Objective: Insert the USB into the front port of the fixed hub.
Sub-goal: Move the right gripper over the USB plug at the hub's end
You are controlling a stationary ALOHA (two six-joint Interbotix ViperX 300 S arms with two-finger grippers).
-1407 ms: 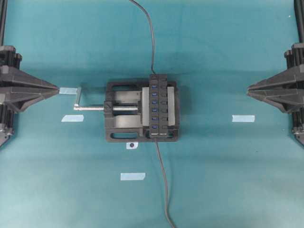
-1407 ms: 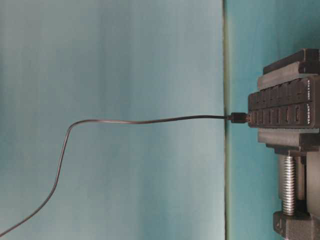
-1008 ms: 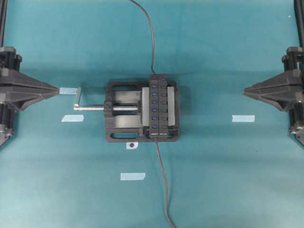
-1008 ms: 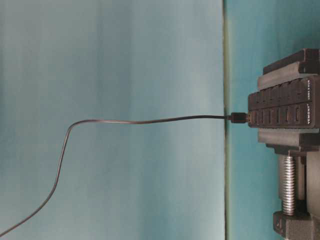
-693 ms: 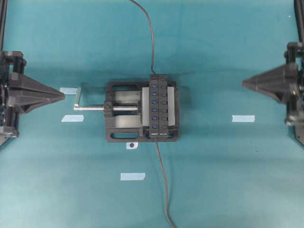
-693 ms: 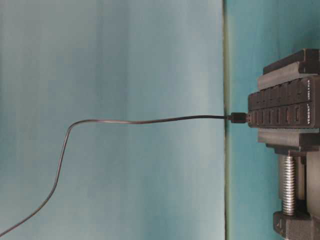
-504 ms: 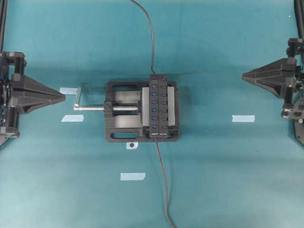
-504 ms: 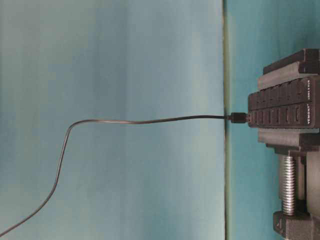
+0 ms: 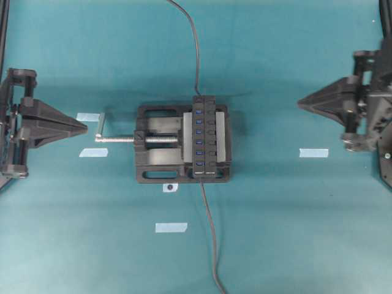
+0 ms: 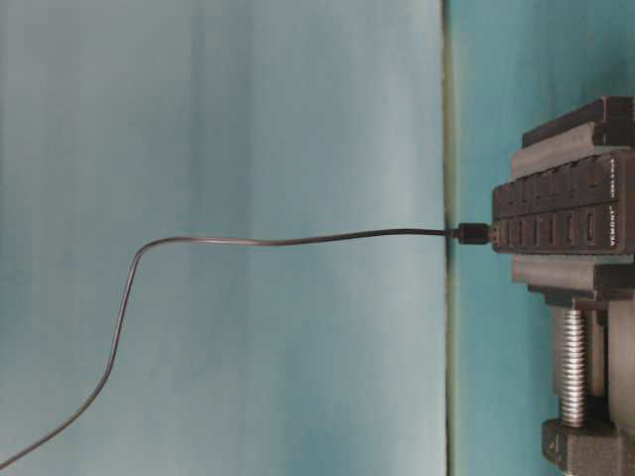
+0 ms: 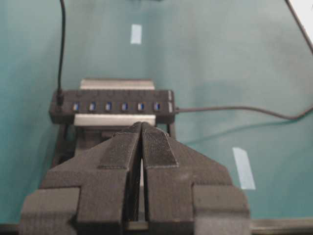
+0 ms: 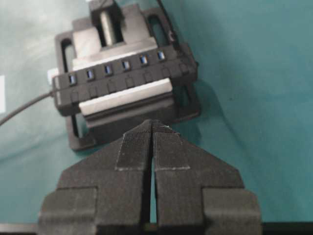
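Note:
The fixed hub [image 9: 205, 136], a narrow black strip with blue ports, is clamped in a black vise [image 9: 153, 168] at mid-table. A thin dark cable [image 9: 211, 245] runs from the near edge to the hub's front end; the USB [image 9: 201, 182] lies against its back end. Whether it sits in the port I cannot tell. My left gripper [image 9: 84, 127] is shut and empty, left of the vise handle. Shut and empty too, my right gripper [image 9: 300, 103] hangs well right of the hub. From the wrist views I see the hub [image 11: 112, 105] [image 12: 122, 73] beyond each shut gripper [image 11: 142, 125] [image 12: 152, 122].
A second cable [image 9: 195, 49] leaves the hub's back end toward the far edge. The vise's silver screw handle [image 9: 101, 125] sticks out to the left. Pale tape strips [image 9: 313, 152] [image 9: 171, 227] [image 9: 93, 152] lie flat on the teal cloth.
Both arms have come inward toward the vise. The right one has also shifted toward the back and tilted. Hub, cables and vise have not moved; both grippers have closed.

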